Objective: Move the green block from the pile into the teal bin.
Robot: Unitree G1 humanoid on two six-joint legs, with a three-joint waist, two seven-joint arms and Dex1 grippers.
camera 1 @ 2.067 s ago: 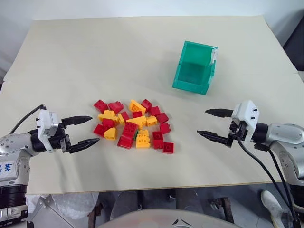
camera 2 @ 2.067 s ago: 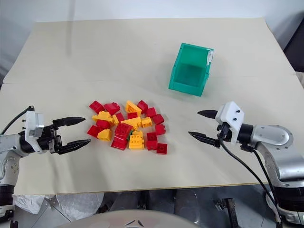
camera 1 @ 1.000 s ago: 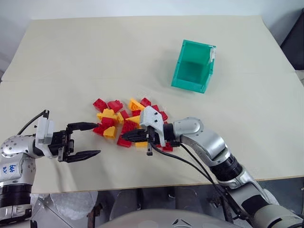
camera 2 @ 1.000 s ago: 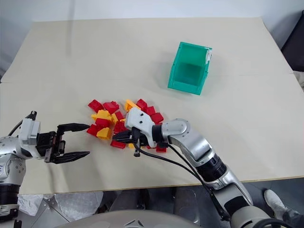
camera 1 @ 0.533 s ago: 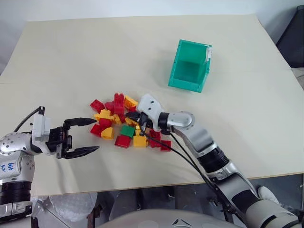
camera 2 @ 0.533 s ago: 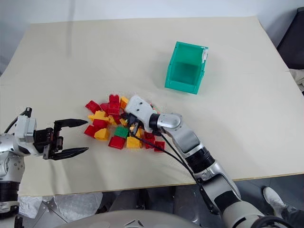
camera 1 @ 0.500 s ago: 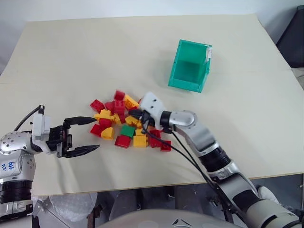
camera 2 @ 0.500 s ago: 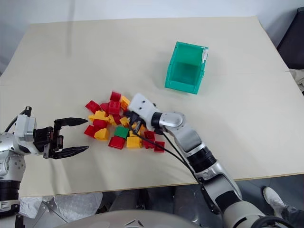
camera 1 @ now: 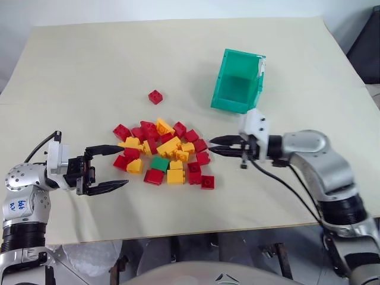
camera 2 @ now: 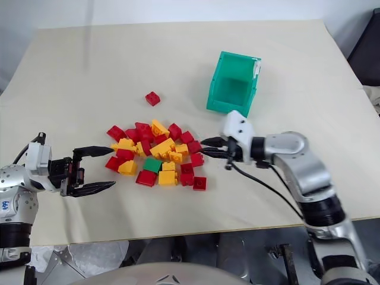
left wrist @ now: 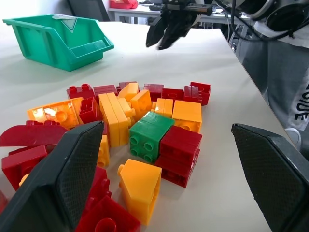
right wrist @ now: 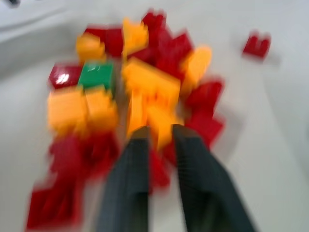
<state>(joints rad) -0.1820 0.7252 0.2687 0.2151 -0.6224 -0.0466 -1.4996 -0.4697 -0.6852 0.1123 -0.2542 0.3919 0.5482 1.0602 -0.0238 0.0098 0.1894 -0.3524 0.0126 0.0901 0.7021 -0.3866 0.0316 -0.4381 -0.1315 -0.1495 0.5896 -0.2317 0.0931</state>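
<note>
Right gripper (camera 1: 217,145): at the right edge of the pile (camera 1: 163,153), arm bent across from the right, fingers pointing left toward the bricks and slightly down, a narrow gap between them, nothing held. Left gripper (camera 1: 114,167): at the left edge of the pile, pointing right and level, fingers spread wide, empty. Green block (camera 1: 159,164): lying on its side, studs toward the left gripper, among the front bricks of the pile, uncovered, beside a yellow brick (camera 1: 175,176) and a red brick (camera 1: 154,176), between the two grippers and touched by neither. Teal bin (camera 1: 238,81): on the table (camera 1: 83,71) beyond the right gripper, well apart from the pile, no brick seen inside. Stray red brick (camera 1: 155,97): alone on the table beyond the pile, apart from it. Change since half a second earlier: the right gripper, then buried in the middle of the pile with fingers together, has drawn back to the pile's right edge and parted its fingers a little; the pile is spread flatter; one red brick has been thrown clear; the left gripper has barely shifted.
</note>
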